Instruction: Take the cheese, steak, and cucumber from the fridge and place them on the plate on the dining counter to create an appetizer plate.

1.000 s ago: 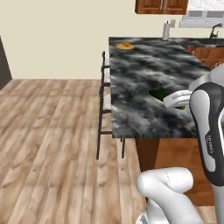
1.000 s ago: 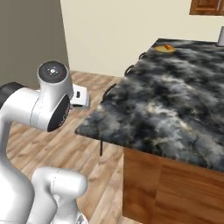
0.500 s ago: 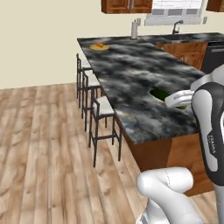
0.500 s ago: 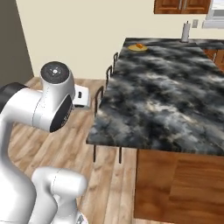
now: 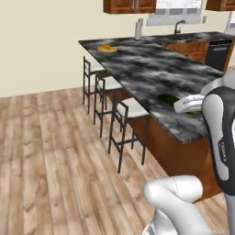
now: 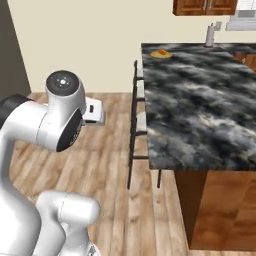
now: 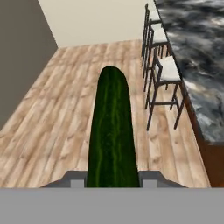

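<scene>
Looking along the end effector (image 7: 111, 181) in the hand view, you see it clenched around the cucumber (image 7: 112, 131), with one dark finger tip on each side of its near end at the bottom centre of the frame. Your cucumber is a dark green, glossy oblong with faint lighter streaks running lengthwise and a rounded far end; it points up the middle of the frame over the wooden floor (image 7: 65, 113). In the left base view you can pick out the same green body (image 5: 170, 99) at the right of the frame, just beside the white hand and seen against the near end of the counter (image 5: 151, 69).

The counter's dark marbled top runs from the lower right to the upper middle of that frame, on a reddish-brown base. At its far end sits the plate (image 5: 107, 49), a shallow yellow-rimmed dish, well apart from the cucumber. You can see something small and orange (image 5: 107, 47) lying in it; in the right base view it shows again at the top centre. Three stools (image 5: 131, 124) stand along the counter's left side.
</scene>
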